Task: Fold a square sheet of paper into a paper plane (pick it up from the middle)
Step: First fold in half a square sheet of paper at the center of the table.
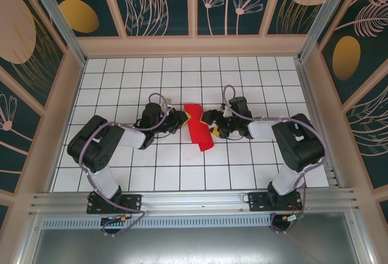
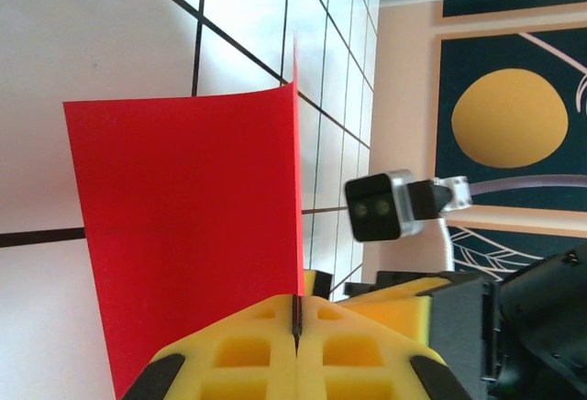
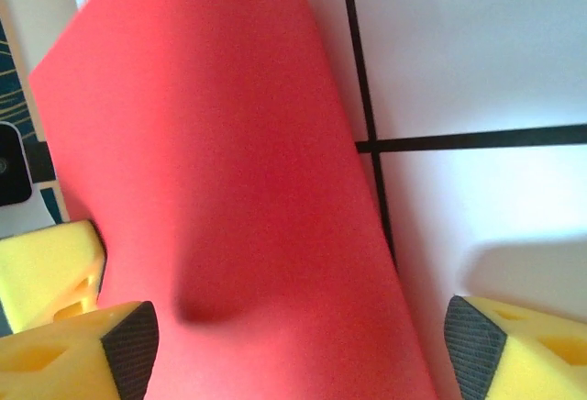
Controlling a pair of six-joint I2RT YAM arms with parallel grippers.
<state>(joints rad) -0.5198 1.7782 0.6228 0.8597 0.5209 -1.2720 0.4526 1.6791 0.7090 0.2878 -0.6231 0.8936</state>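
In left hand (image 2: pixel 295 323), bowed red sheet (image 2: pixel 183 216)

Bright red square sheet of paper (image 1: pixel 199 128); table (image 1: pixel 242 76) white w/ black grid; left gripper (image 2: pixel 295 316) yellow, blk tips; walls (image 1: pixel 157 3) dk teal w/ gold discs, pale leaves.

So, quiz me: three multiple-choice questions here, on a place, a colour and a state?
1. The red paper is: A between left gripper and right gripper; B in a far corner; C at the near edge.
2. The left gripper's fingers are: A blue; B yellow; C green.
3. The left gripper is: A wide open; B shut on nothing; C shut on the red paper.
1 A, the top view shows it between them. 2 B, yellow foam shows. 3 C, its fingers pinch the paper's edge.
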